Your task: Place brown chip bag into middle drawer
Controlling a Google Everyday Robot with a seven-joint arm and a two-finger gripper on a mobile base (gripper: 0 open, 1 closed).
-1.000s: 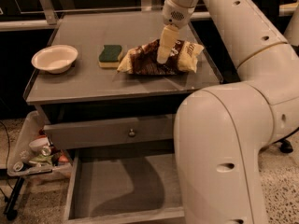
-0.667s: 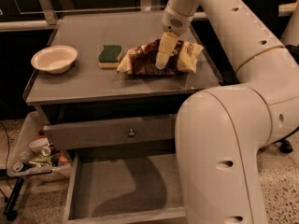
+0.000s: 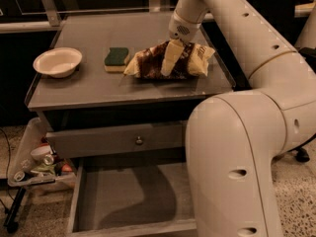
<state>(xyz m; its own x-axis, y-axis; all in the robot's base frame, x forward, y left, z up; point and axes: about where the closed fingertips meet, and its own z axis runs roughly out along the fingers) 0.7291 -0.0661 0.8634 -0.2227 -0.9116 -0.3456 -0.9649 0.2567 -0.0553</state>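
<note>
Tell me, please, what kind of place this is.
Probably an office kitchenette or a test kitchen: a grey counter with an open drawer below holds a bowl, a sponge and a chip bag. The gripper is at the bag.

Cream hand (image 3: 167,67) closes on brown, yellow-ended chip bag (image 3: 148,63) beside green sponge (image 3: 117,57).

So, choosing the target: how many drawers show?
2: a knobbed drawer front under the tabletop, the open middle drawer below. The arm may hide more. The gripper sits on the brown chip bag.
</note>
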